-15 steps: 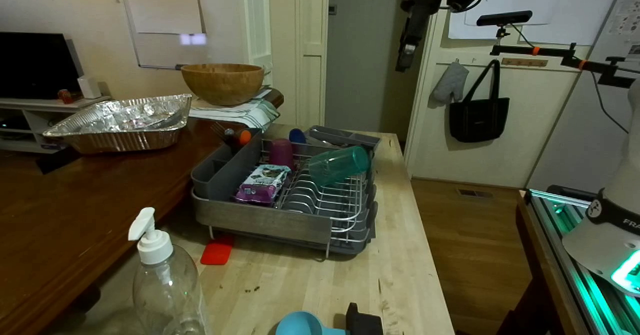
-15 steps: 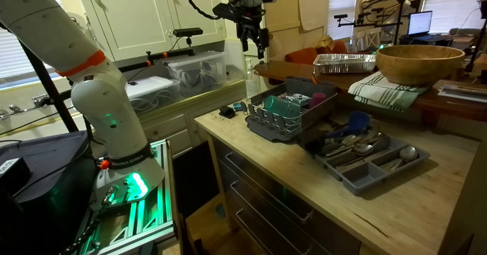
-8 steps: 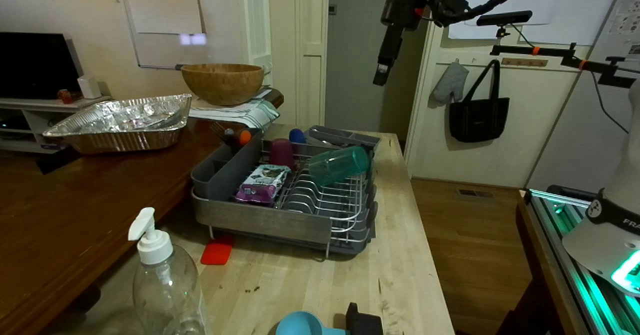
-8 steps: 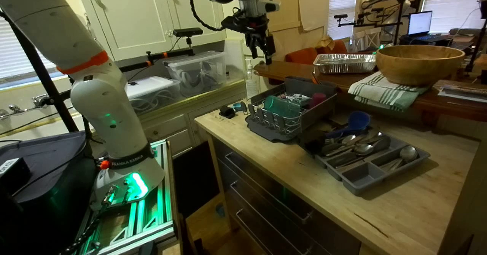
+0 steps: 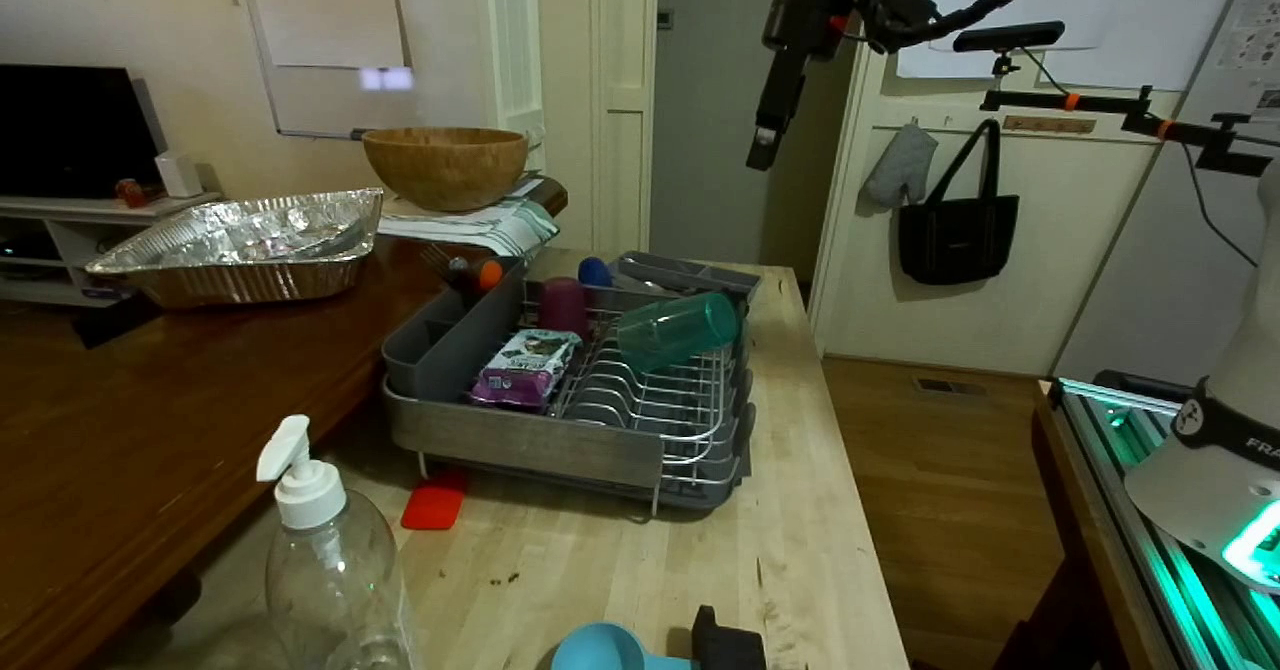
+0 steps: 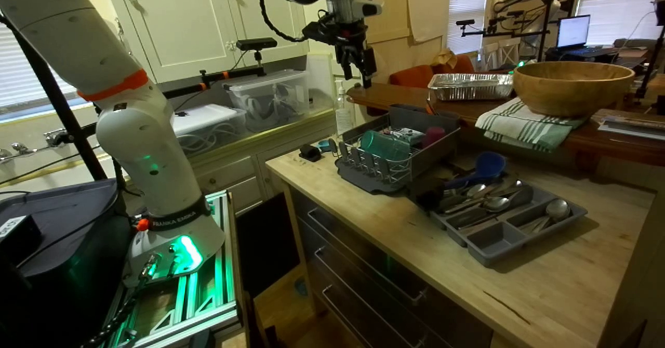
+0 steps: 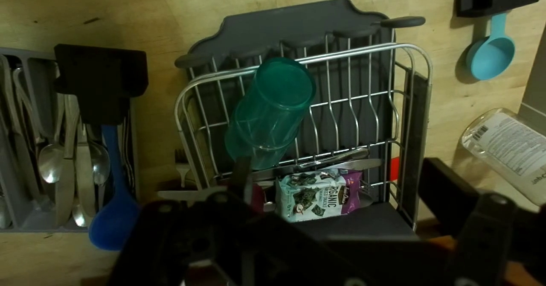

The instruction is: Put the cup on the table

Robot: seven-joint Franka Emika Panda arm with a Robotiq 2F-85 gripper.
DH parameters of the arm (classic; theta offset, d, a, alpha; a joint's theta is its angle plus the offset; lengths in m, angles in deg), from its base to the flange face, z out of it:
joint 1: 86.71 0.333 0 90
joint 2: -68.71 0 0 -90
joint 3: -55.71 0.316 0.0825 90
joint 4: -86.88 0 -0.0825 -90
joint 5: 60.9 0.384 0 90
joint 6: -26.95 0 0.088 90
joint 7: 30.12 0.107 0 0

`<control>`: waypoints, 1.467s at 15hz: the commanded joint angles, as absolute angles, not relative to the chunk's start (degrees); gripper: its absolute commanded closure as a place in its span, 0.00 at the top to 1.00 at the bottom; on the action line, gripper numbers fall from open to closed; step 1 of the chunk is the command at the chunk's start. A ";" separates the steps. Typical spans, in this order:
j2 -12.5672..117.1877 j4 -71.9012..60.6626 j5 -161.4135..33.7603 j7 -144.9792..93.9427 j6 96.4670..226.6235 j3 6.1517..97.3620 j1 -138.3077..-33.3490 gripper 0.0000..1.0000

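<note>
The cup, a teal-green see-through tumbler (image 5: 680, 330), lies tilted on its side in the wire dish rack (image 5: 560, 450). It also shows in an exterior view (image 6: 385, 146) and in the wrist view (image 7: 273, 106). The table, a pale butcher-block surface (image 5: 620, 570), bears the rack and also shows in an exterior view (image 6: 374, 218). My gripper (image 5: 762, 150) is high above the rack, apart from the cup, also visible in an exterior view (image 6: 358, 78). In the wrist view its fingers (image 7: 339, 166) are wide apart, with nothing held between them.
A snack packet (image 7: 318, 194) and a maroon cup (image 5: 563, 307) are in the rack. A cutlery tray (image 6: 499, 244) stands beside it. A pump bottle (image 5: 330, 560) and light-blue scoop (image 5: 600, 650) are on the pale table. A dark table (image 5: 180, 400) adjoins, bearing a foil tray (image 5: 250, 250).
Between one second and half a second ago, my gripper lowered and shifted across towards the rack. Since then it has held still. The cup has not moved.
</note>
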State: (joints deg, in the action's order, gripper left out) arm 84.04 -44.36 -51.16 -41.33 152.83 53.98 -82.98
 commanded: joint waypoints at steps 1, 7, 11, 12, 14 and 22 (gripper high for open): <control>84.03 -44.24 -51.12 -41.34 152.66 54.23 -83.23 1.00; 83.23 -46.81 -54.04 -40.76 157.48 55.31 -83.50 1.00; 83.52 -49.14 -56.13 -37.58 160.50 57.19 -83.04 1.00; 83.20 -47.74 -54.87 -39.72 159.27 56.15 -83.06 1.00; 83.22 -47.91 -54.95 -39.51 159.30 56.43 -82.92 1.00; 83.25 -47.80 -54.94 -39.53 159.29 56.24 -83.03 1.00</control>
